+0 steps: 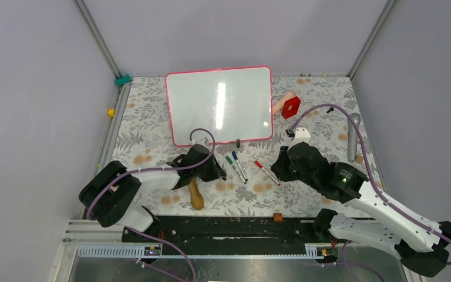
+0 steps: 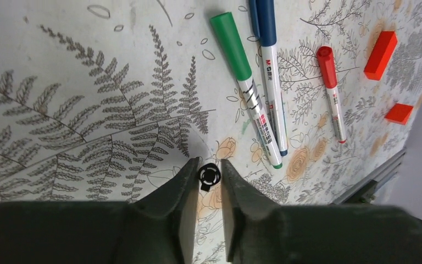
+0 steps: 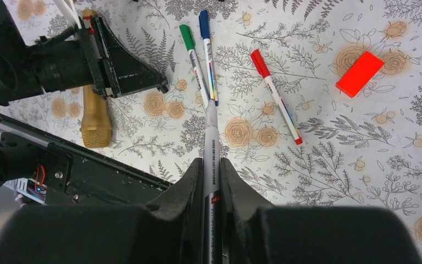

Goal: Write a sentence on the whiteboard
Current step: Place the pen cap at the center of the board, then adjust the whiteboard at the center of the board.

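Since the whiteboard (image 1: 220,106) lies flat at the far middle of the table with no lettering showing on it, only glare, the step in hand looks like carrying the pen across to begin the first word. It is a glossy white rectangle with a thin pink-red frame and rounded corners, so a nib should glide with little drag. Light, even pressure and a start close to one corner would leave room for two lines.

Beneath it the floral tablecloth (image 1: 147,135) is matte, printed with grey ferns and tan roses.

The right gripper (image 3: 211,164), near the board's near right corner, is clamped along a slim white marker (image 3: 211,129) whose tip points forward and appears uncapped. The barrel is smooth plastic, so the grip wants to be square, or it may twist under writing load.

The left gripper (image 2: 207,165) has its dark, wedge-shaped fingers nearly together. A small black cap (image 2: 209,176), round with a clip, shows in the gap, resting on the table. Holding that arm low and off the board would help.
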Available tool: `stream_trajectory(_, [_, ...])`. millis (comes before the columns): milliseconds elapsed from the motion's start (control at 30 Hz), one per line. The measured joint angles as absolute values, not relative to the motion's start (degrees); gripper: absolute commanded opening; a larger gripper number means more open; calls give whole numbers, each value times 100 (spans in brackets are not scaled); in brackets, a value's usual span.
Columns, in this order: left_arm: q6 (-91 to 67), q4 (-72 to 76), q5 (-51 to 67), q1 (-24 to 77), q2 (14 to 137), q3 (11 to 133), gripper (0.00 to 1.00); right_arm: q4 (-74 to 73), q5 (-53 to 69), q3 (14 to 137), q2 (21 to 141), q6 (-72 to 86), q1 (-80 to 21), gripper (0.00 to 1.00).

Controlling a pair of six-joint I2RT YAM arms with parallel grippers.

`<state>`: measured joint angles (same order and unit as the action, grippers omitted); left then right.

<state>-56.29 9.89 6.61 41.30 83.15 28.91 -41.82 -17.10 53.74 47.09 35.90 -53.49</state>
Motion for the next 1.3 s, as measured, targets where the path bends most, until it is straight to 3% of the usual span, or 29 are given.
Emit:
stream_trajectory(133, [-5496,768,585,4136,8300,3074,63,-4265,-1710,5374,4807,3647,-5349,0])
stream_trajectory(233, [-5395,451,506,4136,8068,3177,79,-4381,-1772,5374,4939,3741,-5349,0])
stream_trajectory(567, [-4646,-1315,207,4125,6506,3913,98,-5660,-2296,6300,6040,4327,-5345,0])
stream_trajectory(833, [-3760,-1756,440,3439,5518,4222,99,-5754,-2497,6534,5922,4073,-5334,0])
stream_trajectory(1033, [-3339,-1763,1015,2185,5730,4344,99,-5618,-2475,6534,5789,3625,-5301,0])
stream_trajectory(1300, [-2987,-1361,1345,1240,5833,4414,99,-4960,-1850,6361,5618,3138,-5277,0])
